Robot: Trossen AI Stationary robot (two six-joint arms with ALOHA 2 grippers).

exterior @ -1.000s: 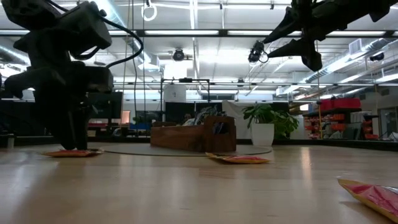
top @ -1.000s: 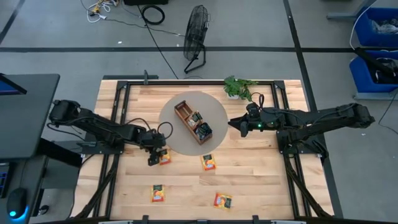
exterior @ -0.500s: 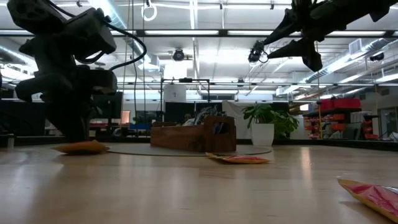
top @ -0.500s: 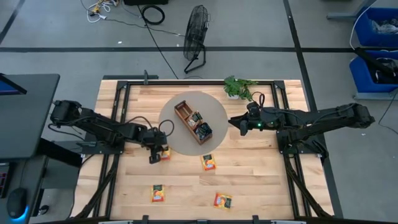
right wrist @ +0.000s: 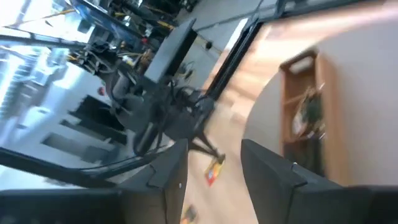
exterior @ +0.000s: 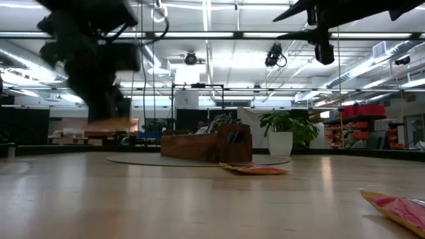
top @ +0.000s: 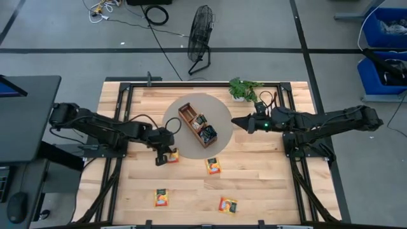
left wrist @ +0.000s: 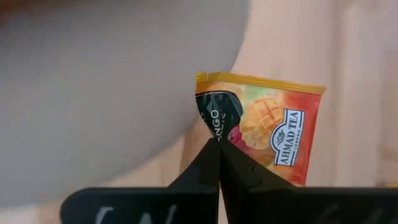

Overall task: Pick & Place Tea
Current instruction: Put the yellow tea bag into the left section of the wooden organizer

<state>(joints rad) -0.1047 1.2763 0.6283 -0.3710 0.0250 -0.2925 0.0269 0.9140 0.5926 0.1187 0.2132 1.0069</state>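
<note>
My left gripper [left wrist: 219, 144] pinches an orange mango-print tea sachet [left wrist: 267, 134] just off the grey mat [top: 219, 111] — only my wrist view shows "AHMAD TEA"; my right gripper [right wrist: 214, 158] hangs parted.

- "AHMAD TEA" and a smaller line under it, too small to read, stand on the white label of the orange sachet [left wrist: 261, 137].
- "NGO", a cut-off word, stands on its dark patch.
</note>
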